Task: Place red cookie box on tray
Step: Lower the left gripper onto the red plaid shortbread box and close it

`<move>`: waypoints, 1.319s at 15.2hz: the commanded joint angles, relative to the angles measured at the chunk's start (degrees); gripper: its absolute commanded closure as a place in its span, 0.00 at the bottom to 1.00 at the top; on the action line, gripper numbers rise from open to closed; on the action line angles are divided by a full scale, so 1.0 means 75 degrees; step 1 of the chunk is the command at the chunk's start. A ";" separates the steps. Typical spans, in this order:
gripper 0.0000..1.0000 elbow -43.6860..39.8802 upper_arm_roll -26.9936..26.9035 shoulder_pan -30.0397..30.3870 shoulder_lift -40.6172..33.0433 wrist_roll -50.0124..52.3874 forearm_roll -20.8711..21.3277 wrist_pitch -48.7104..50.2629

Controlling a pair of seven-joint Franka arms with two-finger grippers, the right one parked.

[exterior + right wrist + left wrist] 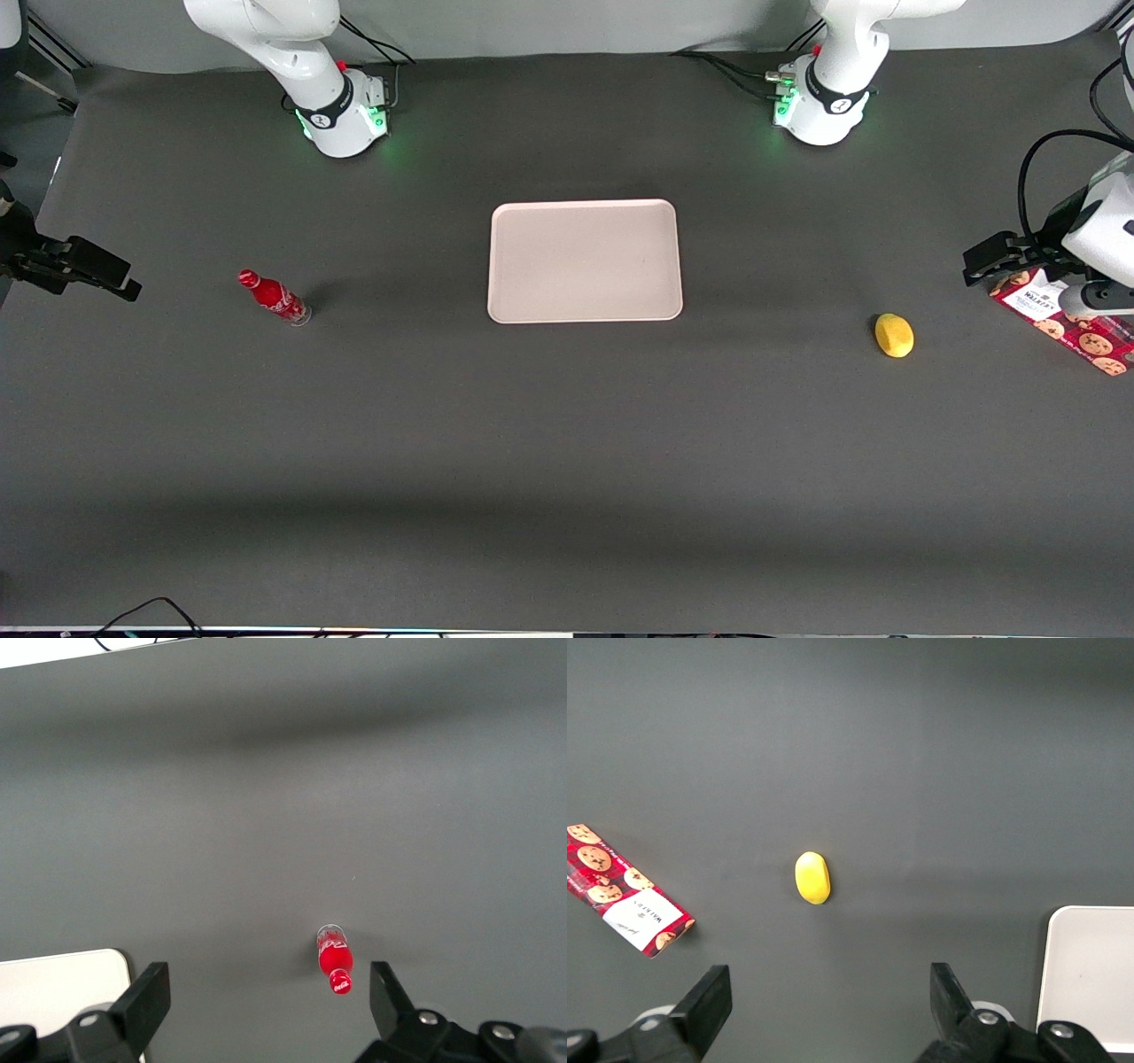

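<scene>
A robotics lab: two white arm bases (341,115) bolted at twelve o'clock on a dark-grey covered table (567,461), cables (1054,159) trailing.

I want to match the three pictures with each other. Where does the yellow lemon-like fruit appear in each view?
Front view: the yellow fruit lies on the table between the tray and the red cookie box, toward the working arm's end, near the gripper.
Left wrist view: the fruit lies between the box and the tray's corner, with the jaws open.
Right wrist view: not in it.
Shared landmark: the tray.
</scene>
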State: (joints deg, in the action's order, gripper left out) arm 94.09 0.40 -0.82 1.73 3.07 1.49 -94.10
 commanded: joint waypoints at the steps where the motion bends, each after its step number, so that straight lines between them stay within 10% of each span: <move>1: 0.00 -0.0229 0.0005 0.0004 0.0120 -0.0081 -0.0011 0.0113; 14: 0.00 -0.0253 -0.0018 0.0039 0.0331 0.0047 0.0094 0.0101; 20: 0.00 -0.0230 -0.0018 0.1384 0.0612 -0.0046 0.0059 -0.0028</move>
State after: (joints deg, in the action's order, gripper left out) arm 93.94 -0.01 4.49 4.19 3.13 1.67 -94.26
